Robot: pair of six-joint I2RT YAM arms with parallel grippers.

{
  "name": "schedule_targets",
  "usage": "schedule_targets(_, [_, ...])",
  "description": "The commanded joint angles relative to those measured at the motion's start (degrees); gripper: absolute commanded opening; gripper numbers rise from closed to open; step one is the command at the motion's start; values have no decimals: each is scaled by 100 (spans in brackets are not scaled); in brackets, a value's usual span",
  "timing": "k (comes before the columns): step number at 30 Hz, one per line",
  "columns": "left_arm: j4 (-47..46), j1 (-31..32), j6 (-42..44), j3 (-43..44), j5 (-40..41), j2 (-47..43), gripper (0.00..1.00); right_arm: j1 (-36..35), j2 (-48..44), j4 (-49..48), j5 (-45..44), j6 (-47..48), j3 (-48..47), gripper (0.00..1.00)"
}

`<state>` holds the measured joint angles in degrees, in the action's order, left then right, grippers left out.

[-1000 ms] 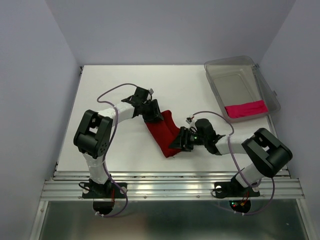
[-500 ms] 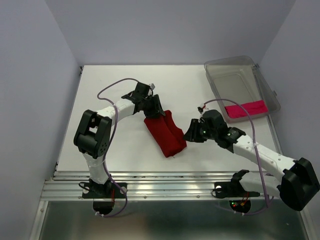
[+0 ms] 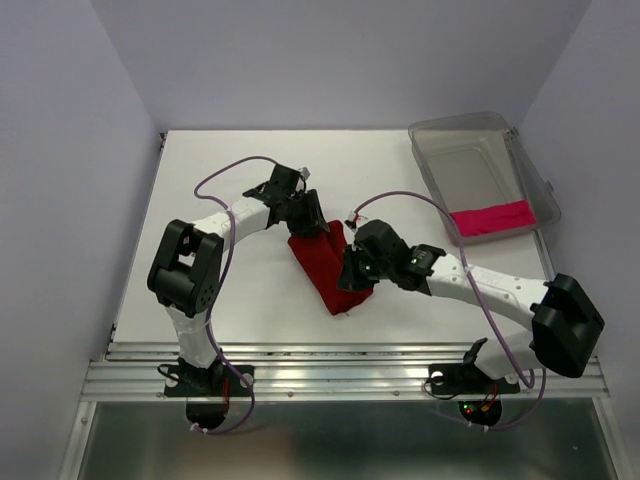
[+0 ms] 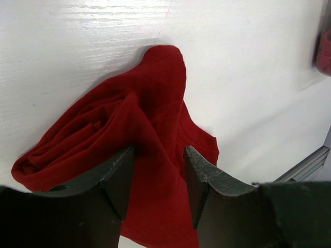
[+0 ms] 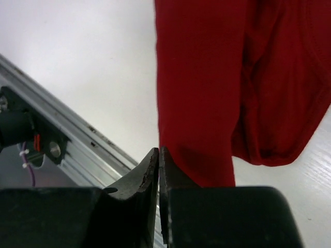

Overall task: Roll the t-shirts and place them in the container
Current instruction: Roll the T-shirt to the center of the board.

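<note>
The dark crimson t-shirt (image 3: 322, 268) lies bunched and partly rolled, slanting across the table's middle. My left gripper (image 3: 306, 222) sits at its far end, open, its two fingers straddling a raised fold of the cloth (image 4: 150, 103) with the jaws (image 4: 159, 152) apart. My right gripper (image 3: 352, 272) hovers above the shirt's right side. In the right wrist view its jaws (image 5: 159, 152) are shut tip to tip with nothing between them, and the red cloth (image 5: 207, 77) lies below them. The magenta-pink t-shirt (image 3: 490, 218) is a small roll inside the bin.
The clear plastic bin (image 3: 470, 135) stands at the back right of the white table (image 3: 210, 180). An aluminium rail (image 3: 340, 375) runs along the near edge, also seen in the right wrist view (image 5: 51, 124). Cables loop above both arms.
The right arm swung out to the right, then came back above the shirt's right side, and its jaws closed. The left gripper shifted slightly at the shirt's far end.
</note>
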<state>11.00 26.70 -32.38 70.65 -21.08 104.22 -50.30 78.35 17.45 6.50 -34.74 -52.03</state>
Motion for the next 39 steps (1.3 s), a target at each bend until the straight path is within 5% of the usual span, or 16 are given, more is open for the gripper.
schedule_targets(1, [25, 46, 118, 124, -45, -201, 53, 21, 251, -365, -385, -112, -79, 7])
schedule_targets(14, [77, 37, 215, 142, -186, -464, 50, 126, 831, -436, -1459, -612, 729, 1])
schedule_targets(26, [130, 37, 250, 63, -89, -562, 50, 126, 128, 136, -1503, -217, 27, 1])
schedule_targets(39, [-46, 37, 267, -323, 157, 19, 49, 126, 1182, -532, -1230, -455, 325, 1])
